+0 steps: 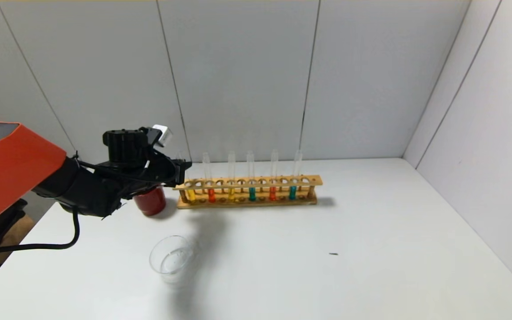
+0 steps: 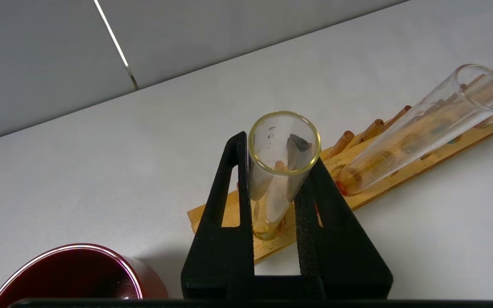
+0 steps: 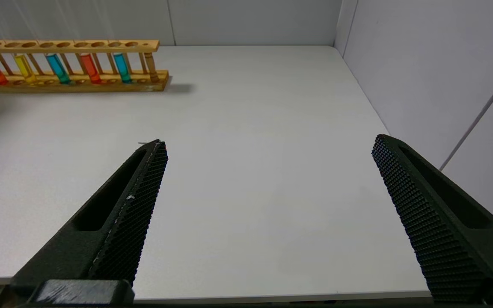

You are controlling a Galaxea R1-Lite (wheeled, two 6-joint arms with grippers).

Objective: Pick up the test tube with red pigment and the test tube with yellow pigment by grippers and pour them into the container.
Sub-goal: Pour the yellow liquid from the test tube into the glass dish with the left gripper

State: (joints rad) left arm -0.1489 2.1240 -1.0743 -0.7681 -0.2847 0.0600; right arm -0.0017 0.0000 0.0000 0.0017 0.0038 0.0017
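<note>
Gripping the yellow tube (image 2: 281, 171) near its rim, the left hand (image 2: 272, 145) is clenched on the glass at the rack's (image 1: 249, 182) left end, the tube's base apparently still seated there. The glass looks light, stiff, smooth and fragile, so a hold high on the wall, clear of the liquid, seems soundest, with only modest squeeze. The red tube (image 1: 211, 194) stands one place along in the rack. The dish (image 1: 172, 259) sits nearer on the tabletop (image 1: 371, 249), in front of the red cup (image 1: 150, 201). The right hand (image 3: 268, 149) hangs released over bare tabletop, idle.
</note>
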